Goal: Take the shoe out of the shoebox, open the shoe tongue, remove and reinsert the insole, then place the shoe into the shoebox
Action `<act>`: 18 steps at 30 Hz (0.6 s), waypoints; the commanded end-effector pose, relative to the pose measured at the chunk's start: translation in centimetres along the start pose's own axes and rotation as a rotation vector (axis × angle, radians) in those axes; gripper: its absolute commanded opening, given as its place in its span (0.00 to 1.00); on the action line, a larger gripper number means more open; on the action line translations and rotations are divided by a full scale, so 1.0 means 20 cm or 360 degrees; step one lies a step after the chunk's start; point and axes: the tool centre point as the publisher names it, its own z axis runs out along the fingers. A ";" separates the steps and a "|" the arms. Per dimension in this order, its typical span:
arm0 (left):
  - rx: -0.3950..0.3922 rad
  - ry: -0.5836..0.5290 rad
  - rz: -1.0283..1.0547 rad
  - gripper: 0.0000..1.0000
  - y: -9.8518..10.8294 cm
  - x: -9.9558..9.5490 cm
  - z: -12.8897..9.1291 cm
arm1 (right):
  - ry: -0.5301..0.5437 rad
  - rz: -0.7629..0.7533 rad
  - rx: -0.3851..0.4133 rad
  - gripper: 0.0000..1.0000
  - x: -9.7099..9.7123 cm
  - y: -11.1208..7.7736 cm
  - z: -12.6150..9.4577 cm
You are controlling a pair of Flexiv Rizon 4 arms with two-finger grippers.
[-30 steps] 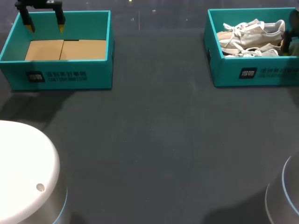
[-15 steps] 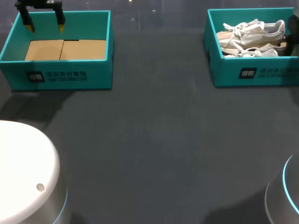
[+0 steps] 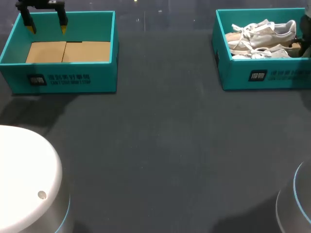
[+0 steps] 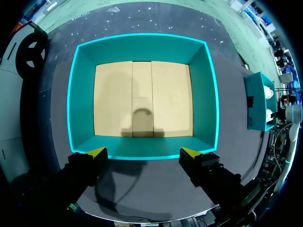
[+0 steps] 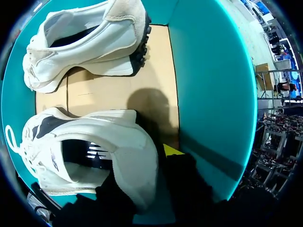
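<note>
Shoe (image 5: 106, 137) not yet out: lies beside second shoe (image 5: 85, 42) in box (image 3: 272, 75), upper right of head view. Right pincer (image 5: 149, 163) at its heel; grip cannot be told. Left pincer (image 3: 47, 28) wide, over empty box (image 3: 63, 77), upper left. Tongue, insole, return all left.

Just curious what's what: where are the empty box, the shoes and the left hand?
empty box (image 3: 58, 80), head view, front wall.
shoes (image 3: 266, 30), head view, far shoe's side.
left hand (image 3: 47, 27), head view, between its yellow tips.
</note>
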 end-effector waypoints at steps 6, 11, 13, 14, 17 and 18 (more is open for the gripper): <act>0.0000 0.0000 0.0000 1.00 0.00 0.00 0.00 | -0.0045 0.0069 -0.0002 0.00 -0.04 0.01 -0.10; 0.0000 0.0000 0.0000 1.00 0.00 0.00 0.00 | -0.0065 0.0116 -0.0006 0.00 -0.06 0.02 -0.16; 0.0000 0.0000 0.0000 1.00 0.00 0.00 0.00 | -0.0078 0.0132 -0.0003 0.00 -0.07 0.03 -0.18; 0.0000 0.0000 0.0000 1.00 0.00 0.00 0.00 | -0.0082 0.0138 -0.0002 0.00 -0.07 0.04 -0.19; 0.0000 0.0000 0.0000 1.00 0.00 0.00 0.00 | -0.0093 0.0156 0.0002 0.00 -0.08 0.05 -0.21; 0.0000 0.0000 0.0000 1.00 0.00 0.00 0.00 | -0.0088 0.0166 0.0001 0.00 -0.09 0.05 -0.23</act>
